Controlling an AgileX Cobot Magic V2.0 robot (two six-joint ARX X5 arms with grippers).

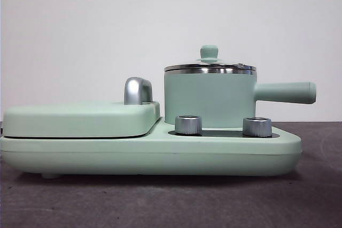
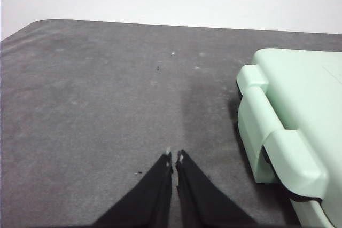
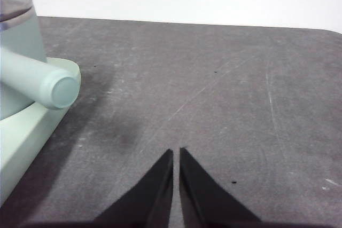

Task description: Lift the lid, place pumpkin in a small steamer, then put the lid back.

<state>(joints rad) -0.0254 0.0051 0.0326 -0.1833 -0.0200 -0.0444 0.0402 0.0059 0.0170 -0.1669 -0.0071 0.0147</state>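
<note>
Front view, level with the table: a wide mint-green cooking appliance base [image 1: 149, 156] sits on a dark grey table [image 1: 160, 201] before a white wall. On the right half of the base stands the small steamer [image 1: 208, 100], a mint-green cylindrical pot with a steel rim. Its long straight mint-green side handle [image 1: 286, 92] points right. The lid [image 1: 209, 68], round and flat with a shiny steel rim and a small mint-green knob on top, rests on the pot, shut. Two short silver dials [image 1: 188, 124] stand on the base just in front of the pot. On the left half lies a wide flat mint-green griddle cover [image 1: 80, 118] with a curved chrome handle [image 1: 137, 90] at its right end. Two white wall sockets show high on the wall. No pumpkin shows in any view.

Left wrist view: the left gripper [image 2: 174, 156], two black jaws pressed almost together and holding nothing, hangs above bare grey table. The hinged end of the griddle cover [image 2: 291, 126] lies off to its side, apart from the jaws.

Right wrist view: the right gripper [image 3: 176, 153], its black jaws likewise nearly touching and empty, hangs over bare table. The rounded tip of the pot's side handle [image 3: 57, 90] and a corner of the base [image 3: 32, 126] lie to its side, well apart.
</note>
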